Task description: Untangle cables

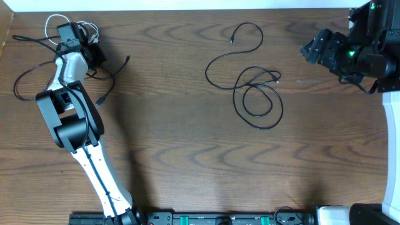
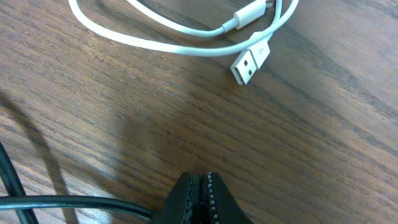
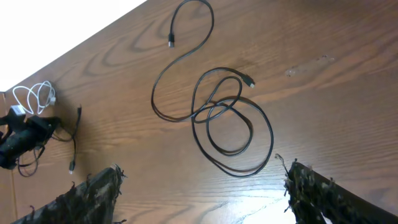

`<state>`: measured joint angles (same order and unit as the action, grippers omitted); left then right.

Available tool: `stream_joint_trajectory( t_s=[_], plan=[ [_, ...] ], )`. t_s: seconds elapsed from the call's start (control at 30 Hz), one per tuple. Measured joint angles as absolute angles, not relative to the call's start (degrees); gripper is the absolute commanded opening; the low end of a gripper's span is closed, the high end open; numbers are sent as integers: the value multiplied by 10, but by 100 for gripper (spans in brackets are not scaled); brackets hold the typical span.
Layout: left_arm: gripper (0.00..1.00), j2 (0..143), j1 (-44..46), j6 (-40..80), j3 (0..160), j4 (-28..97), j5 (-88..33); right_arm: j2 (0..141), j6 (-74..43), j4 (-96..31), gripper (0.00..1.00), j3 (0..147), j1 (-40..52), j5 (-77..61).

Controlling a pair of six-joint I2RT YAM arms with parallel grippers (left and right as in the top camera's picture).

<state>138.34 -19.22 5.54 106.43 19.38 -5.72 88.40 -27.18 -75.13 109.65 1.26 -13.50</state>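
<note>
Left heap: a short white cable with a flat USB plug (image 2: pixel 252 61) lies looped at the far left corner of the brown wood-grain table (image 1: pixel 187 156), mixed with thin black cables whose loops spill toward the near side.
Left gripper (image 2: pixel 200 190): low over this heap, its two ridged fingers pressed together. The white plug lies just ahead of the tips, apart from them.
Strand at the left gripper: a black cable (image 2: pixel 62 201) runs along the table up to the side of the fingers; whether it is nipped there cannot be told.
Centre: a loose coil of thin black cable (image 3: pixel 204 113) lies flat, well apart from the heap. It appears to be one cable crossing over itself, with one tail curving toward the far edge.
Right gripper (image 3: pixel 204 168): raised at the far right, fingers spread wide, holding nothing, looking down at the centre coil.
Step in hand: judged to be work on the left heap, with the centre coil laid out but not fully straightened.
Next move calls for: a pinch on one strand only, then a slow pull toward bare table so that the neighbouring loops slip off rather than drag along.
</note>
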Motion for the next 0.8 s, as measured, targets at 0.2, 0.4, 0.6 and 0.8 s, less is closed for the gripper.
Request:
stream_joint_trajectory(
  t_s=[0.2, 0.4, 0.6, 0.8],
  plan=[
    [7, 1383, -192, 51, 1072, 223, -51, 884, -272, -751, 84, 1096, 13, -135],
    [7, 1373, -189, 44, 1074, 281, -11, 884, -272, -753, 84, 1096, 13, -135],
    [8, 1363, -189, 42, 1074, 335, 6, 884, -272, -755, 85, 1096, 13, -135],
    [7, 1352, -189, 42, 1071, 357, 9, 884, -271, -759, 85, 1096, 13, -135]
  ],
)
